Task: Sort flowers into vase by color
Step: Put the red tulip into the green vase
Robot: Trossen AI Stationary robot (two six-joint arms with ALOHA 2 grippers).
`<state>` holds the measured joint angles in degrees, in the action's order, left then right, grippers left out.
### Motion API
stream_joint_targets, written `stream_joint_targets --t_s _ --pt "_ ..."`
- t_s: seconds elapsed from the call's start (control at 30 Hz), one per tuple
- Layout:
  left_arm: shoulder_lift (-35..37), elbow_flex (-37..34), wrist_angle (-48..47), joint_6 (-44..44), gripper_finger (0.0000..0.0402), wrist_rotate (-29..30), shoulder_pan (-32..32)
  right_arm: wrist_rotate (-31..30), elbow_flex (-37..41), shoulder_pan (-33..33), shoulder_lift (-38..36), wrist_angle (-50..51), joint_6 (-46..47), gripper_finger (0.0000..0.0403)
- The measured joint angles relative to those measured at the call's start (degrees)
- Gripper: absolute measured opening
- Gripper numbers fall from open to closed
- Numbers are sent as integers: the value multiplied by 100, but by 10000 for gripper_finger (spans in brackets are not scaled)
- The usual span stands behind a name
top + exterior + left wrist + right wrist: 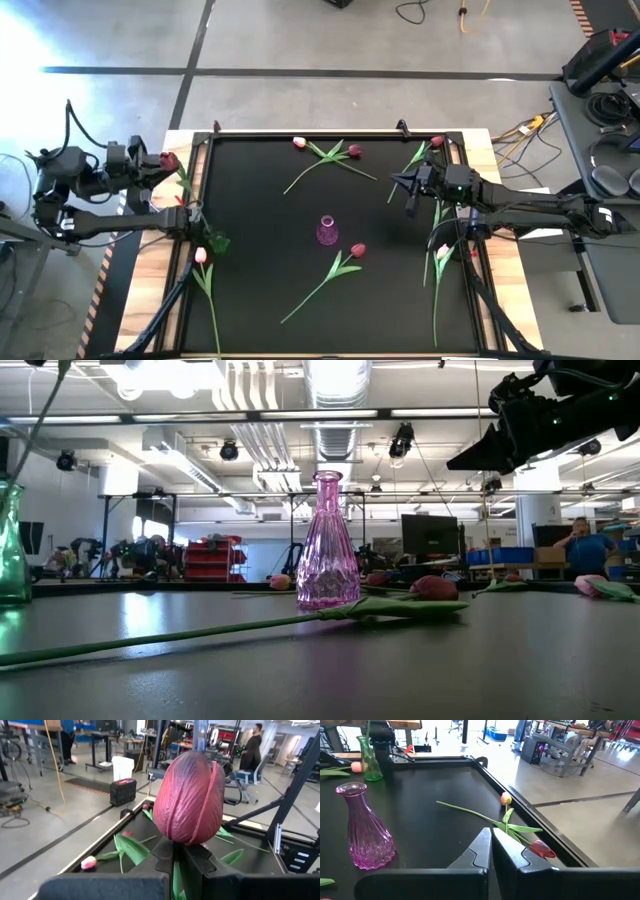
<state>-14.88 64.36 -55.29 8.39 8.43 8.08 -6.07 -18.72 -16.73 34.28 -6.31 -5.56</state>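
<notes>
High view: the left gripper was found at the left edge of the black mat, just beside the green vase, with a dark red tulip carried on a long stem that ran from the fingers down toward the vase. The pink vase stood near the mat's centre, well apart from the green vase. The right gripper hung to the right of the pink vase, fingers closed together and nothing seen between them. Other tulips lay scattered about the pink vase.

Low view: the pink vase was seen upright, with a red tulip lying just beside it; the green vase stood at the far left.

Left wrist view: the fingers were clamped narrowly on the stem, the red head standing directly above them.

Right wrist view: the fingers met with no gap and held nothing; a red tulip lay just beyond them at the mat's edge.

Judgement: insertion appeared to be the step in hand. The stem's lower end should be brought plumb over the vase mouth and lowered slowly, the grip being kept until the stem is well inside, lest the light vase be tipped.
</notes>
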Motion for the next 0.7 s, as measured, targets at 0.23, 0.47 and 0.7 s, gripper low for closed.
stream_joint_targets --t_s 0.23,0.47,0.7 --pt "44 -29 37 -62 0 -119 0 0 0 0 0 0 0 9" --pt "152 -445 74 -193 0 -523 0 0 0 0 0 2 0 9" --pt "472 -1086 305 -200 0 -1104 0 2 0 0 0 2 0 9"
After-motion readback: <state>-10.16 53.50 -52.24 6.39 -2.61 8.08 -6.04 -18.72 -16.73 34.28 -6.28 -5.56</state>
